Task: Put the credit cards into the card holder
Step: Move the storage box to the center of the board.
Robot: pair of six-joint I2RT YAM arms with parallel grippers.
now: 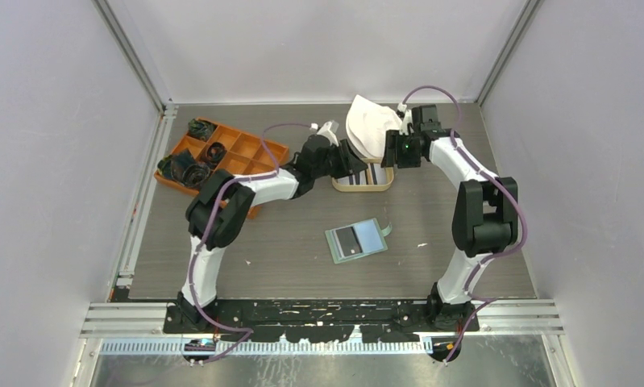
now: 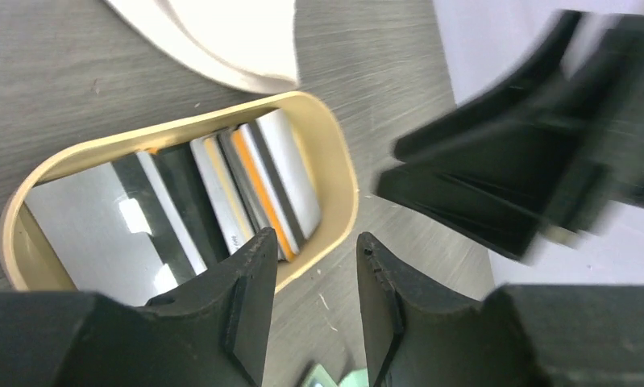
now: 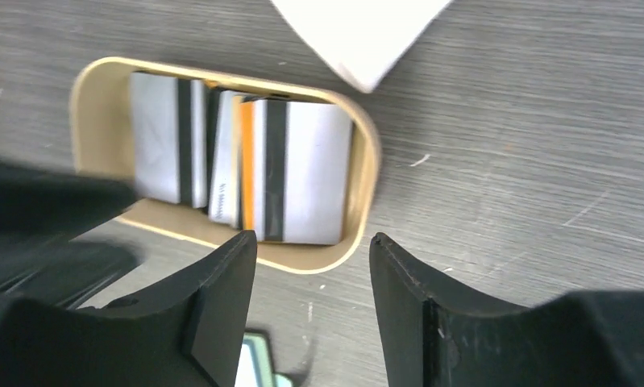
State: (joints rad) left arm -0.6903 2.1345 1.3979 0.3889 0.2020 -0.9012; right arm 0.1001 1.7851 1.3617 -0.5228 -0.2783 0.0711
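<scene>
The thin, stiff, slippery credit cards (image 3: pixel 302 169) lean together in the tan tray (image 3: pixel 367 161) at twelve o'clock on the counter (image 3: pixel 512 161), best pinched by a raised edge, I think, while the left pincer (image 2: pixel 316 243) and right pincer (image 3: pixel 312 242) both hang apart, empty.

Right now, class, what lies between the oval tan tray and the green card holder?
Nothing. In the top view, only bare grey tabletop separates the tray from the card holder.
</scene>
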